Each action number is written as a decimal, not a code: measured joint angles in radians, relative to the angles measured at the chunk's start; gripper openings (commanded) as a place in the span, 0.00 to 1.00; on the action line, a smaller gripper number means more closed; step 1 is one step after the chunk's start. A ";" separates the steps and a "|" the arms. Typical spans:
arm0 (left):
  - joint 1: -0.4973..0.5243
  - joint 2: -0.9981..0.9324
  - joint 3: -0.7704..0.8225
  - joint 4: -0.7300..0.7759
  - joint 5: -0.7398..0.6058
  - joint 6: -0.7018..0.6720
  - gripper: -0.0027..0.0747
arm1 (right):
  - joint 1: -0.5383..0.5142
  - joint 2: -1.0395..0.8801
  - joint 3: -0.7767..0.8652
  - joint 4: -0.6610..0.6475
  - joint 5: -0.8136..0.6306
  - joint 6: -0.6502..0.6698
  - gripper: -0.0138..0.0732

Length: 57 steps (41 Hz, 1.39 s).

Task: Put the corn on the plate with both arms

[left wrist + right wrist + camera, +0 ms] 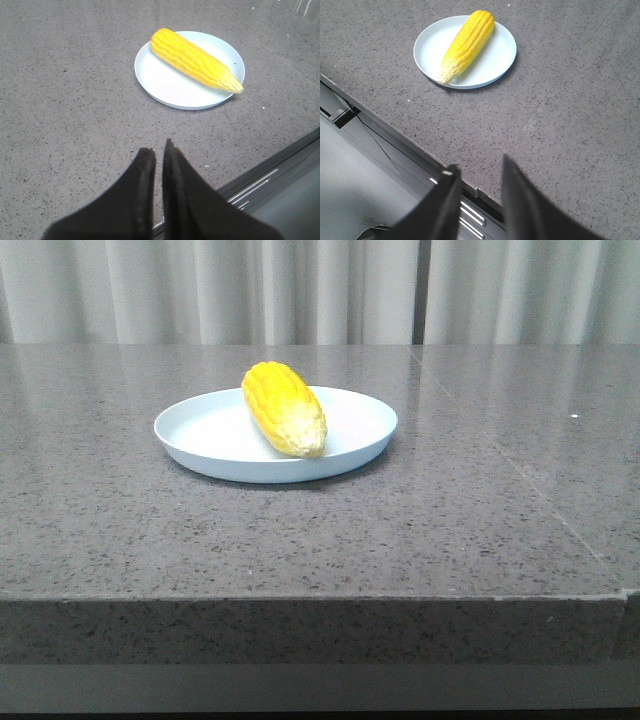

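The yellow corn (284, 407) lies on the pale blue-white plate (205, 435) in the middle of the table, its whitish tip pointing toward the front edge. It also shows on the plate (170, 85) in the left wrist view as the corn (192, 60), and in the right wrist view as the corn (467, 42) on the plate (492, 62). Neither arm shows in the front view. My left gripper (159, 148) is shut and empty, well back from the plate near the table's front edge. My right gripper (479, 165) is open and empty over the table's front edge.
The grey speckled stone table (450, 510) spreads all round the plate. Its front edge, with a metal rail (470, 210) below it, shows in both wrist views. A pale curtain (320, 290) hangs behind the table.
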 measured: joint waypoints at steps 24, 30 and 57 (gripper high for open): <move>0.000 0.000 0.000 0.000 0.000 0.000 0.01 | 0.000 0.000 0.000 0.000 -0.014 0.000 0.08; 0.000 0.000 0.000 0.000 0.000 0.000 0.01 | 0.000 0.000 0.000 0.000 -0.014 0.000 0.08; 0.399 -0.398 0.507 0.072 -0.410 0.000 0.01 | 0.000 0.000 0.000 0.000 -0.014 0.000 0.08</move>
